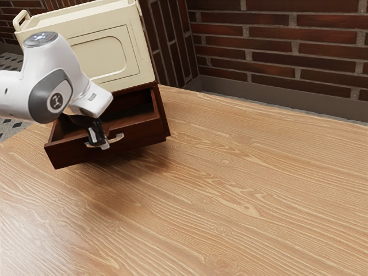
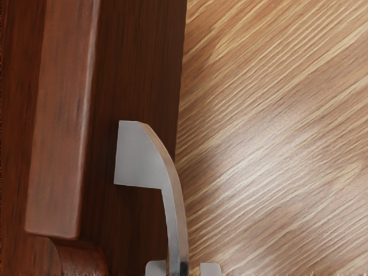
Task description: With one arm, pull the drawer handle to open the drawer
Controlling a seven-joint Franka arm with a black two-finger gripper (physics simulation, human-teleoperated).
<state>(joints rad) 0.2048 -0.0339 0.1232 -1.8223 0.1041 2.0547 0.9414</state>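
The black-fingered gripper [image 1: 102, 144] reaches down to the curved metal handle [image 1: 118, 138] on the front of a dark brown wooden drawer [image 1: 141, 132]. The drawer stands well out from its cabinet, its hollow interior visible behind the front. Seen from the wrist, the silver handle [image 2: 175, 213] curves down between the two pale fingertips of the gripper [image 2: 183, 268]. One fingertip is right beside the handle; a gap shows between the handle and the other, so the gripper is open around it. The drawer's front panel [image 2: 135, 75] lies alongside. My hand hides part of the drawer in the exterior view.
A cream-coloured box-like upper part [image 1: 129, 63] with a small side handle rises above the drawer. The wood-grained table [image 1: 230, 190] extends in front of the drawer and toward the exterior view's right. A brick wall [image 1: 276, 52] stands behind the table.
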